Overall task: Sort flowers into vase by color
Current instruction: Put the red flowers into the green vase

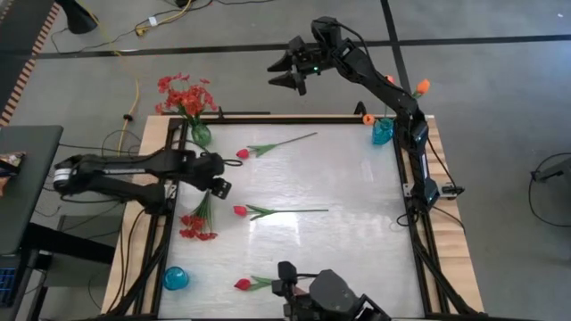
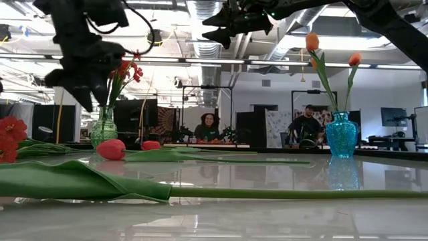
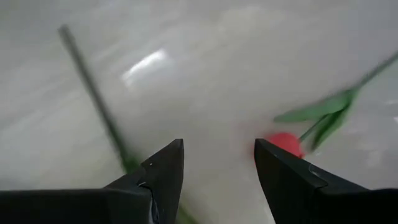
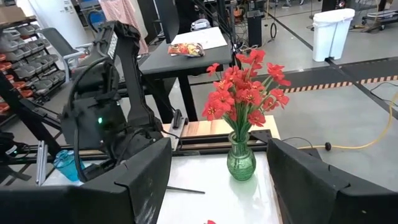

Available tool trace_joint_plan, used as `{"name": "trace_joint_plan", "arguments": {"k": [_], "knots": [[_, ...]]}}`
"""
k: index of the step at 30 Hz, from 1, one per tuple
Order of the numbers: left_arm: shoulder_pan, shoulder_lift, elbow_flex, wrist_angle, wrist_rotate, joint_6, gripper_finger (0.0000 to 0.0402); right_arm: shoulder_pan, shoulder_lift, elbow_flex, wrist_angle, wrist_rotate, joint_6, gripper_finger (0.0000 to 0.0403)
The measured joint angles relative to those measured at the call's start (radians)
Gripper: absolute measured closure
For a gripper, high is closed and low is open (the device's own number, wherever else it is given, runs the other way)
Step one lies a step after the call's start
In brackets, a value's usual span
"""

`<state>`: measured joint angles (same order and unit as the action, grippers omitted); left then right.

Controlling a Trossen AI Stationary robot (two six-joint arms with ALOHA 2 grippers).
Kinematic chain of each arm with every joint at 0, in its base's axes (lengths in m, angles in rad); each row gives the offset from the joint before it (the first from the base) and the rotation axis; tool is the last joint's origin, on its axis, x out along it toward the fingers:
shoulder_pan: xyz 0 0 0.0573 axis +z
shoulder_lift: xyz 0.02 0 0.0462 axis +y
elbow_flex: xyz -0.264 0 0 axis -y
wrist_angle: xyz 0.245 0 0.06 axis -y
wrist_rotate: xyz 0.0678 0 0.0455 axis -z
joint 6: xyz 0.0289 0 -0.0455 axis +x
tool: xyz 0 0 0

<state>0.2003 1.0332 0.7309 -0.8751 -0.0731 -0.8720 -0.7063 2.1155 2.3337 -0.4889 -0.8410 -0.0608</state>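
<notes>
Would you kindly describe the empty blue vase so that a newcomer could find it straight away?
Start at the white table and follow its left edge to the near corner, beyond the loose red spray. The small blue vase stands there holding no flowers, whereas the other blue vase, at the far right corner, holds orange tulips.

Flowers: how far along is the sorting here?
Done: a red spray stands in the green vase and orange tulips in the blue vase. In hand: nothing; the left claw hangs open over the table, the right claw open beyond its far edge. Left: three pink tulips and a red spray lying flat.
</notes>
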Motion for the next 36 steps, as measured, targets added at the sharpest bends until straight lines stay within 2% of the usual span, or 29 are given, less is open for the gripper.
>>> {"name": "trace_joint_plan", "arguments": {"k": [4, 8, 18, 32, 36], "knots": [[-0.005, 0.105, 0.066, -0.131, 0.054, -0.072, 0.0219, 0.006, 0.000, 0.000, -0.001, 0.000, -0.001, 0.0111], [-0.005, 0.196, 0.062, -0.203, 0.114, -0.100, 0.0219, 0.017, 0.000, 0.000, -0.004, 0.000, -0.021, 0.0111], [-0.003, 0.330, 0.013, -0.172, 0.113, -0.072, 0.0219, 0.027, 0.000, 0.000, -0.011, 0.000, -0.047, 0.0111], [-0.002, 0.354, -0.109, -0.024, 0.151, -0.088, 0.0220, 0.029, 0.000, 0.000, -0.061, 0.000, -0.070, 0.0111], [-0.002, 0.354, -0.100, -0.026, 0.152, -0.080, 0.0250, 0.031, 0.000, 0.000, -0.060, 0.000, -0.074, 0.0111]]}}
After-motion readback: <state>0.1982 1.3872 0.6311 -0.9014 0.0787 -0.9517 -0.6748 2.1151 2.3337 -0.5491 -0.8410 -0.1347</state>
